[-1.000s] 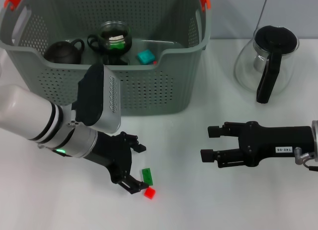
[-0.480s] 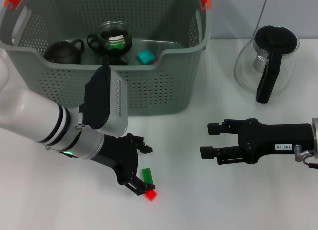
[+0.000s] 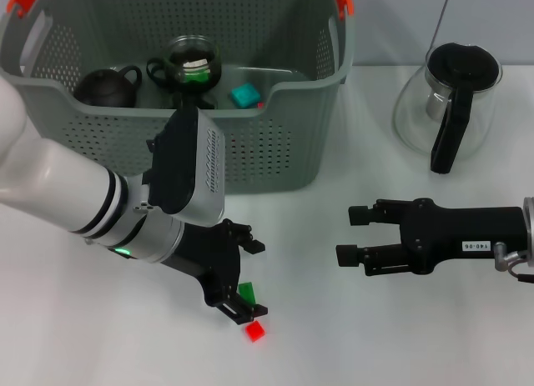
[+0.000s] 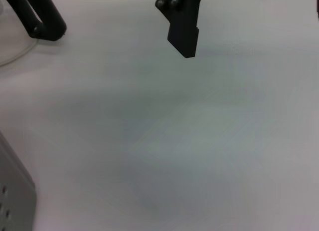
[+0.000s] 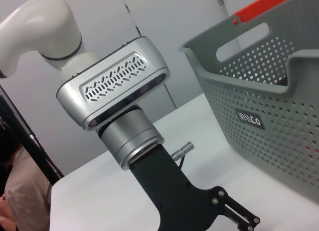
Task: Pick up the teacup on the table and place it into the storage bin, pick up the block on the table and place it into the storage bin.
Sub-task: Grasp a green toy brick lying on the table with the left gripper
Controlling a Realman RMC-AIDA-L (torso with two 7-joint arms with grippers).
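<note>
From the head camera, the storage bin (image 3: 179,86) stands at the far side of the white bench (image 3: 334,336). Inside it lie a dark teapot (image 3: 107,86), a glass teacup (image 3: 192,62) and a teal block (image 3: 245,95). In front of the bin, the left tool (image 3: 247,279) is down close to the bench with its fingers spread, and a green block (image 3: 246,292) sits between them, not clamped. A red block (image 3: 254,330) lies just beyond that tool's nearer finger, farther from the bin. Right of the bin stands a glass pot with a black lid and handle (image 3: 450,98). In front of that pot the right tool (image 3: 357,236) hovers, its fingers apart and holding nothing.

The left wrist camera shows bare bench and one dark finger of the right tool.

The right wrist camera shows the bin's perforated wall with its small label (image 5: 248,119) and the left arm (image 5: 124,116) beside it.
</note>
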